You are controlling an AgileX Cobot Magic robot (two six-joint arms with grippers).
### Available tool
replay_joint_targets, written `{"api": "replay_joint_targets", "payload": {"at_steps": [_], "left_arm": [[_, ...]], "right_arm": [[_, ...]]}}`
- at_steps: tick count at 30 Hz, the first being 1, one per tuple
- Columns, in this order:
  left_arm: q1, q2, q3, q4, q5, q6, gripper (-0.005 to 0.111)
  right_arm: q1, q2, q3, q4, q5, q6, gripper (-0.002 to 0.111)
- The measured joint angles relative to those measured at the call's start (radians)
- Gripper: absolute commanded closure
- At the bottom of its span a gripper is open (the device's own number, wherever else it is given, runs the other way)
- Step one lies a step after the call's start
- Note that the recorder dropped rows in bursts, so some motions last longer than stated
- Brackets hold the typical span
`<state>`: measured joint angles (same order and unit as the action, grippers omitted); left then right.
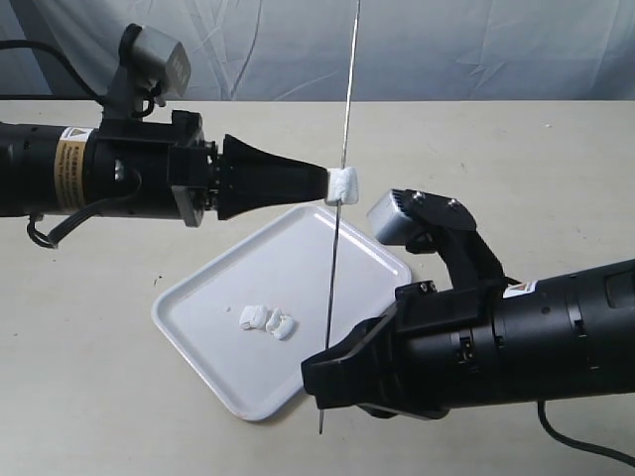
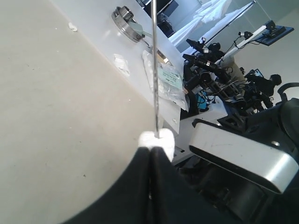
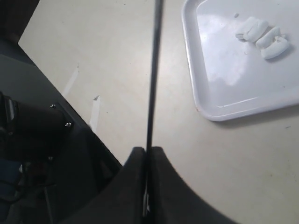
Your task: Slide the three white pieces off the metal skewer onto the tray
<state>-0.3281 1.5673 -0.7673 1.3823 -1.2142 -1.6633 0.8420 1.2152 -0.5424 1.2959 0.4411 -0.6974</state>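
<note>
One white piece [image 1: 343, 185] sits threaded partway up the metal skewer [image 1: 334, 268], which stands nearly upright over the tray [image 1: 198, 297]; the left gripper [image 1: 323, 184] is shut with its tips against that piece; the right gripper [image 1: 319, 375] is clamped on the skewer near its lower end; other white pieces [image 1: 266, 320] lie clustered on the tray.

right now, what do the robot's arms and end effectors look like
Both arms are matte black cylinders. The left arm has a yellow label, a grey camera box and a black cable. The right arm has a small white label, a silver camera and a second cable. The left end effector and right end effector taper to black wedges.
</note>
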Motion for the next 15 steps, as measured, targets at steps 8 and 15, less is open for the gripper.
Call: {"api": "replay_joint_targets", "payload": {"at_steps": [8,15], "left_arm": [[0.000,0.000,0.000,0.000,0.000,0.018,0.072],[0.000,0.000,0.000,-0.004,0.000,0.026,0.072]], "right_arm": [[0.000,0.000,0.000,0.003,0.014,0.000,0.109],[0.000,0.000,0.000,0.016,0.016,0.000,0.109]]}}
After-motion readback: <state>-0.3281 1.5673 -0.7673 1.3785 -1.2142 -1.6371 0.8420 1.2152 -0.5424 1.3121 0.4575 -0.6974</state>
